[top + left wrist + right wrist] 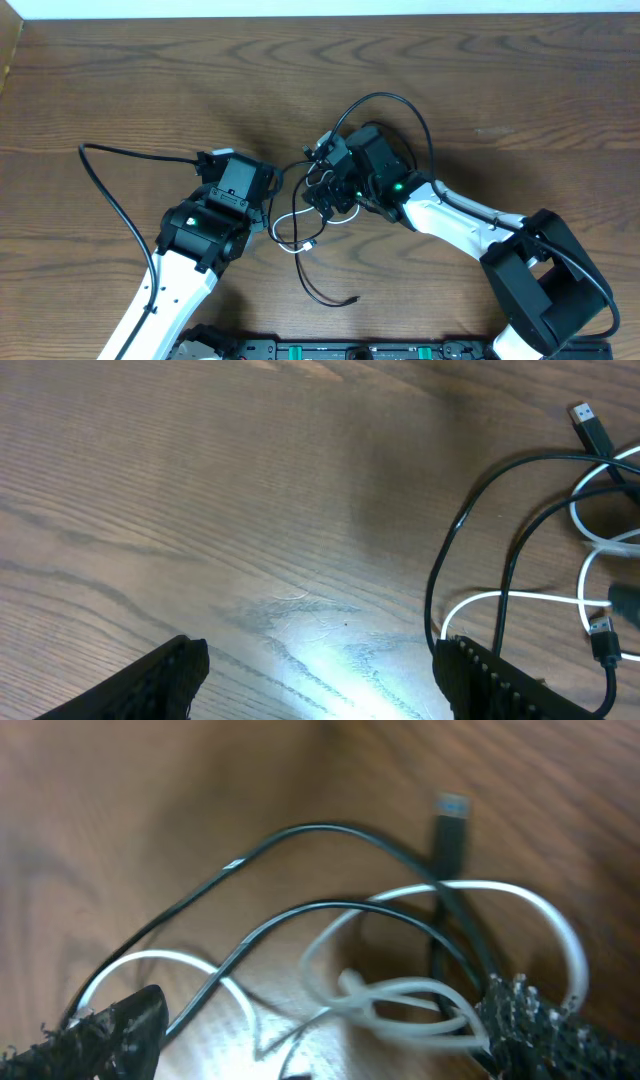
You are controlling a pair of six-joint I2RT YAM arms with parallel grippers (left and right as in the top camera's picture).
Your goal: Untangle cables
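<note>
A tangle of thin black cables (318,282) and a white cable (287,216) lies on the wooden table between my two grippers. My left gripper (266,203) is open just left of the tangle. In the left wrist view its fingers (320,655) frame bare wood, with the black cables (470,525), the white cable (520,598) and a plug (590,425) off to the right. My right gripper (325,192) is open over the tangle. In the right wrist view black (290,835) and white (400,995) loops lie between its fingers (325,1005), and a plug (450,825) lies beyond them.
Thicker black arm wiring (110,190) (405,105) runs out left from the left arm and arcs above the right wrist. The table's far edge (320,14) is at the top. A black rail (380,350) lies along the front edge.
</note>
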